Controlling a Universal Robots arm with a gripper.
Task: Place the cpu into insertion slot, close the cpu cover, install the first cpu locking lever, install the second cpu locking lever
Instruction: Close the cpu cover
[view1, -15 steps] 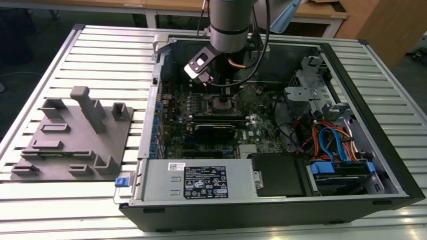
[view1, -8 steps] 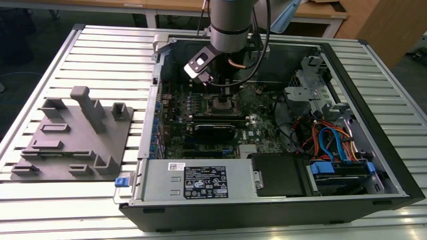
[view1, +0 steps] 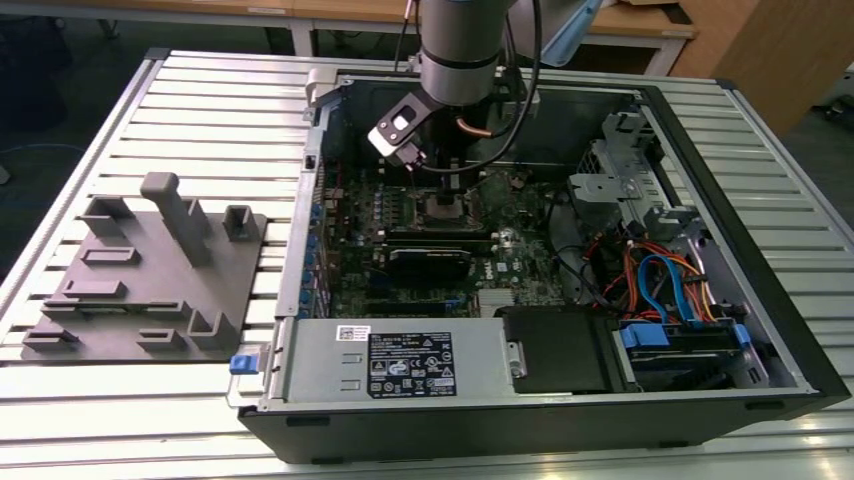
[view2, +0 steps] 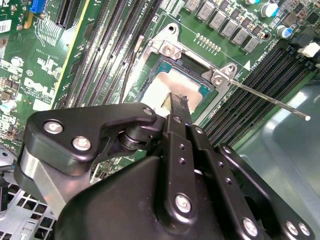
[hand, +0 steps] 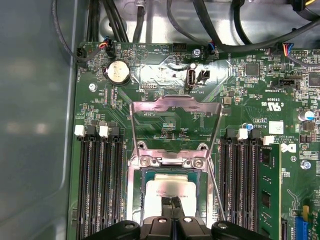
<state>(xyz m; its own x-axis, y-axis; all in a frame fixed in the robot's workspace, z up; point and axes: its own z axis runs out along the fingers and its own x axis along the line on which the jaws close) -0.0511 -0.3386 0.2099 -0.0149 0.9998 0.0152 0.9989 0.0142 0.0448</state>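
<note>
The computer case (view1: 747, 330) lies open-topped on the slatted table (view1: 200, 90), and the arm (view1: 461, 45) comes straight down into it, with the case walls standing well back from it on every side. A grey fixture plate (view1: 140, 290) sits on the table at the exterior view's left, well apart from the case.

Room is tighter down at the board. Banks of long black memory slots (hand: 100, 185) run close along both flanks of the insertion slot (hand: 134, 190), and one bank carries one green module (hand: 267, 192). Black cables (hand: 220, 35) cross above the board's far edge.

The cpu (hand: 167, 187) lies flat inside the insertion slot, a dull silver-grey square with a pale sheen. The tool (hand: 172, 204) has its two fingers pressed together with nothing between them, and their joined tip is over the cpu's top (touching or just above, I cannot tell).

The cpu cover (hand: 176, 103), one thin silver frame, stands swung open beyond the socket, with green board showing through its window. One locking lever (view2: 265, 100), a thin wire rod, sticks out free past a socket corner. One round coin cell (hand: 117, 72) sits near the board's far edge.
</note>
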